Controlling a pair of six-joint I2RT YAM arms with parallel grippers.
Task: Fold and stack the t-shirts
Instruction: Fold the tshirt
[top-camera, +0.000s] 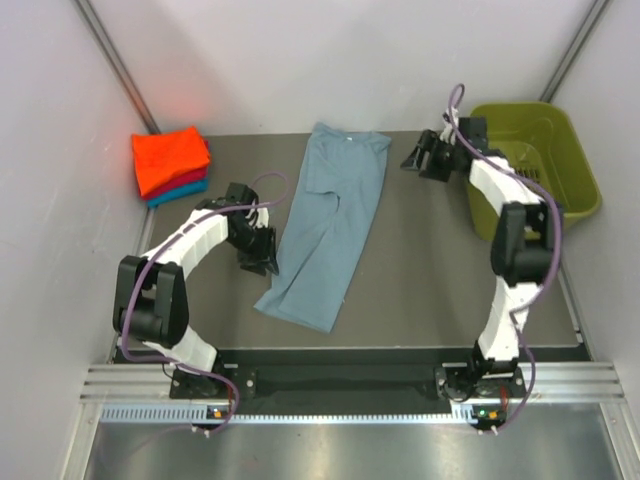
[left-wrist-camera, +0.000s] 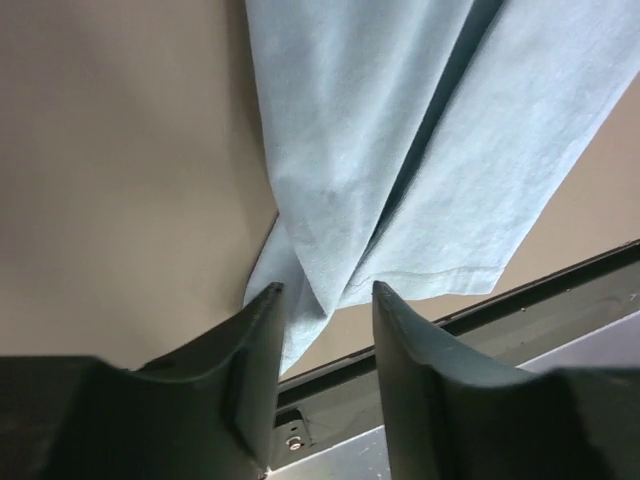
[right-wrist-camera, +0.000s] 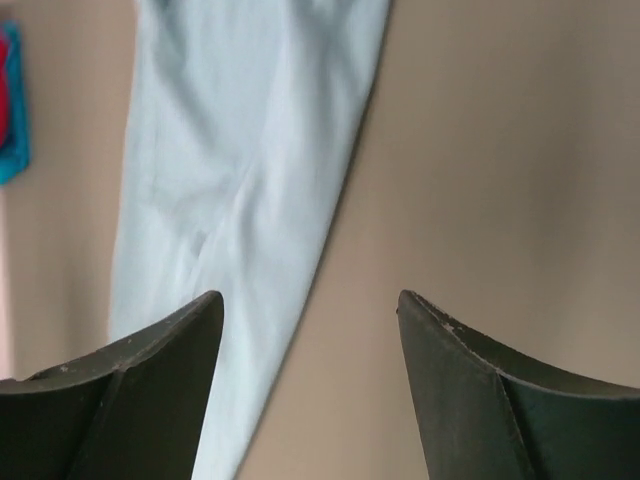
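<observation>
White walls (top-camera: 330, 60), dark corner struts (top-camera: 115, 60), grey-brown tabletop (top-camera: 420, 260), alu rail (top-camera: 340, 385) at near edge

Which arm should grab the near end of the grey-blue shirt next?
Probably left: the left gripper hovers open at the grey-blue cloth t-shirt's near hem; the right gripper sits beside its far end.

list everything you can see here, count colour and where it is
grey-blue t-shirt: one, dusty grey-blue, folded into a long strip, lying flat from the far middle of the table toward the near left
folded t-shirts: three, orange on top, red, then teal, stacked at the far left corner
basket: one, olive green, far right corner
table: one, dark grey-brown top, under everything
left gripper: one, black fingers, open, at the near left edge of the grey-blue t-shirt
right gripper: one, black fingers, open, holding nothing, far side between shirt collar and basket
</observation>
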